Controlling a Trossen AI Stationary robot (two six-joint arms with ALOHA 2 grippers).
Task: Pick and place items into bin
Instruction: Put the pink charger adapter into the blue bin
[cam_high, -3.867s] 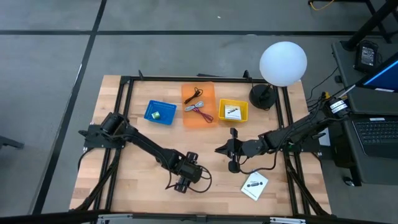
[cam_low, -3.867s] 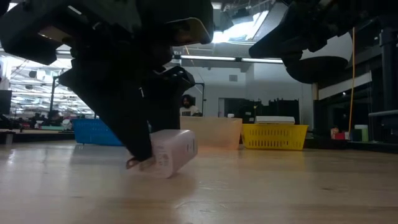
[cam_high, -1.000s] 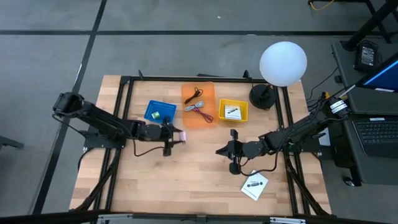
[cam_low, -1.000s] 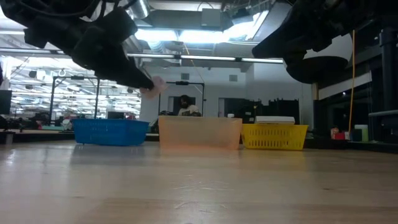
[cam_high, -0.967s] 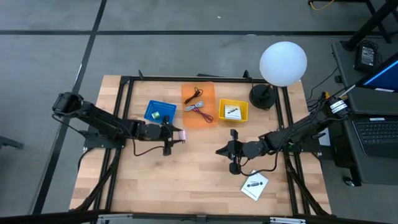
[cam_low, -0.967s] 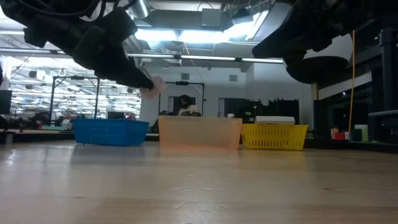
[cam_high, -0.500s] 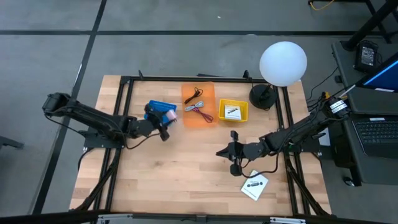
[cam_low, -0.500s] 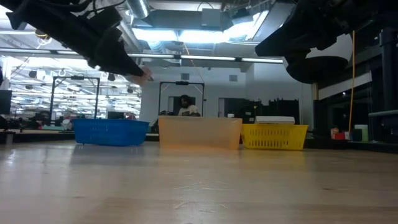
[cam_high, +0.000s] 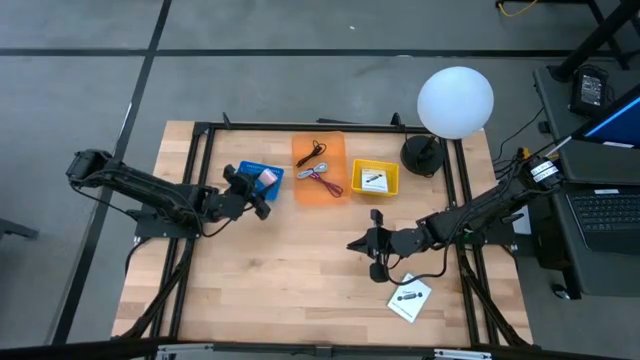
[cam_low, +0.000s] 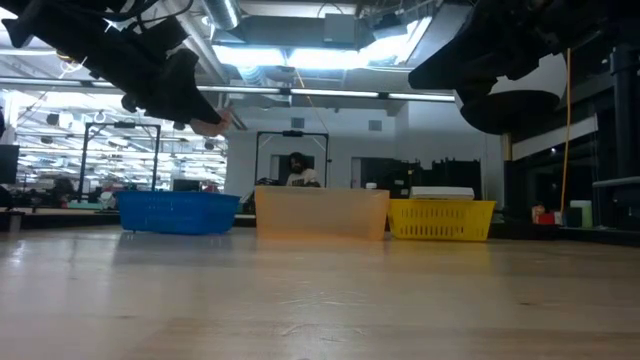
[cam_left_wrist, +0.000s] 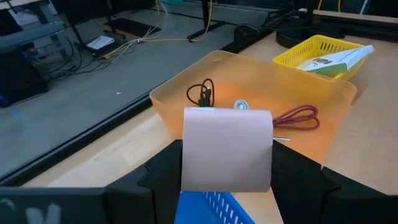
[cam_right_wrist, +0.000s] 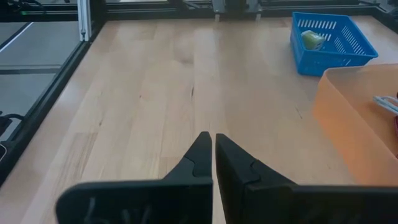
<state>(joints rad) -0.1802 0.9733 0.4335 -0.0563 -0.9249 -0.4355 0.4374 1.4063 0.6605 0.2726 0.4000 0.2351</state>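
Observation:
My left gripper (cam_high: 262, 184) is shut on a pale pink rectangular block (cam_left_wrist: 227, 148) and hangs over the blue bin (cam_high: 252, 167). In the low view the block (cam_low: 214, 122) is well above the blue bin (cam_low: 176, 211). The orange bin (cam_left_wrist: 261, 93) holds a black cable (cam_left_wrist: 202, 93) and a reddish cable (cam_left_wrist: 298, 116). The yellow bin (cam_high: 375, 179) holds a white card. A second white card (cam_high: 409, 298) lies flat on the table by the near right. My right gripper (cam_right_wrist: 213, 149) is shut and empty, over the middle right of the table (cam_high: 354, 241). My left gripper pinches the pale pink block between its two fingers (cam_left_wrist: 163, 177), one on each of the block's opposite side faces (cam_left_wrist: 186, 155). The block is lifted clear, above the blue bin's rim (cam_left_wrist: 217, 205).
A lamp with a white globe (cam_high: 455, 100) and black base (cam_high: 422, 155) stands at the far right corner. A green piece (cam_right_wrist: 311, 39) lies in the blue bin. Black frame rails run along the table's edges. Bare wood lies across the table's near half (cam_high: 300, 280).
My left gripper has carried the pink block from the table's middle toward the far edge and slightly left, and now holds it over the blue bin. It has closed on the block. The right arm has kept still.

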